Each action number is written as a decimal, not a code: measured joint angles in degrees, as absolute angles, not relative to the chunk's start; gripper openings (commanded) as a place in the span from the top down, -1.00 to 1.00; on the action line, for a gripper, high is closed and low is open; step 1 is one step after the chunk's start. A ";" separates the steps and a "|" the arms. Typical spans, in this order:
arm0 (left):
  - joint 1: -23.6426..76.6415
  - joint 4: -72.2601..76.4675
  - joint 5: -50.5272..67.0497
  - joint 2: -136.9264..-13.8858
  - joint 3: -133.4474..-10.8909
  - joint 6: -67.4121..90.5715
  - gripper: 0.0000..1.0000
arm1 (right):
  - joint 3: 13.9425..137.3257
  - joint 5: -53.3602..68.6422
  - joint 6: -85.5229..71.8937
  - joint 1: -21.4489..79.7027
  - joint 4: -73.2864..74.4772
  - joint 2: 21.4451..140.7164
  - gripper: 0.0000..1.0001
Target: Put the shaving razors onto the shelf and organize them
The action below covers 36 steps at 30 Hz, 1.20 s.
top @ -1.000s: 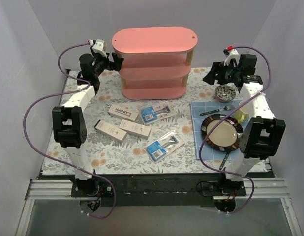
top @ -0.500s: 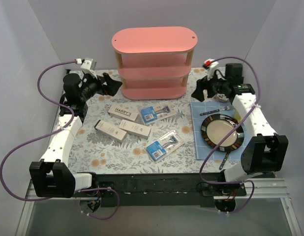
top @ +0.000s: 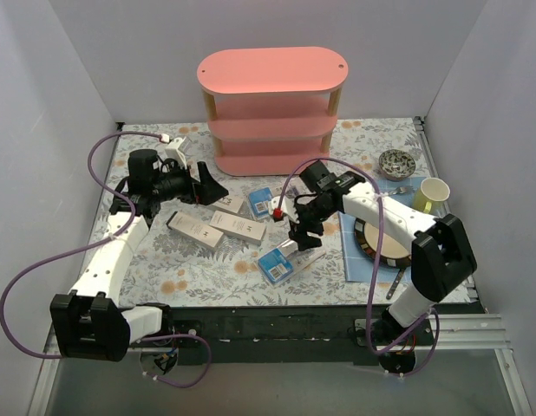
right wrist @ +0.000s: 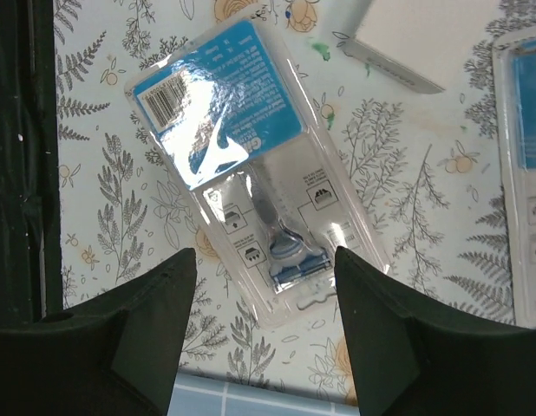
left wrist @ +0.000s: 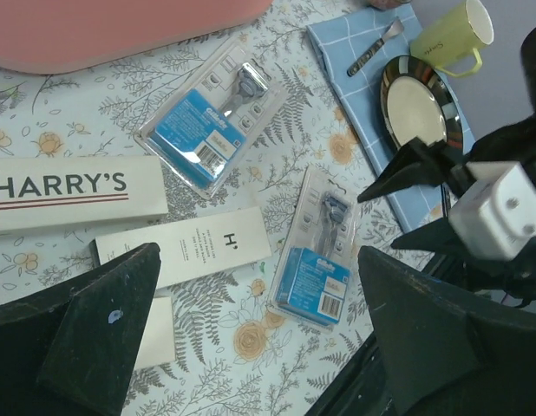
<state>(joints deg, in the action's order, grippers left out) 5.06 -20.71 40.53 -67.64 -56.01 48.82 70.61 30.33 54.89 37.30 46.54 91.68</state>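
Right gripper [right wrist: 264, 258], jaws spread, is hovering over the near blister pack [right wrist: 225, 121]; left gripper [left wrist: 259, 256] is idling, jaws likewise spread. Next, probably: lowering and pinching the pack.

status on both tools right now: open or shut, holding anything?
Left tool: open, holding nothing.
Right tool: open, holding nothing, fingers either side of a razor blister pack lying flat below it.
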 measured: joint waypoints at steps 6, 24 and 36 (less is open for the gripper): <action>4.97 -26.89 35.79 -64.38 -57.65 48.03 -0.96 | 73.12 27.92 47.13 40.91 43.00 97.25 -0.45; 4.49 -39.53 16.84 -64.18 -65.10 43.40 -0.96 | 87.05 20.21 25.65 47.40 29.76 112.71 -0.54; 2.72 -40.36 12.75 -60.77 -66.89 44.36 -0.96 | 89.23 17.65 25.41 48.77 28.08 117.43 -0.51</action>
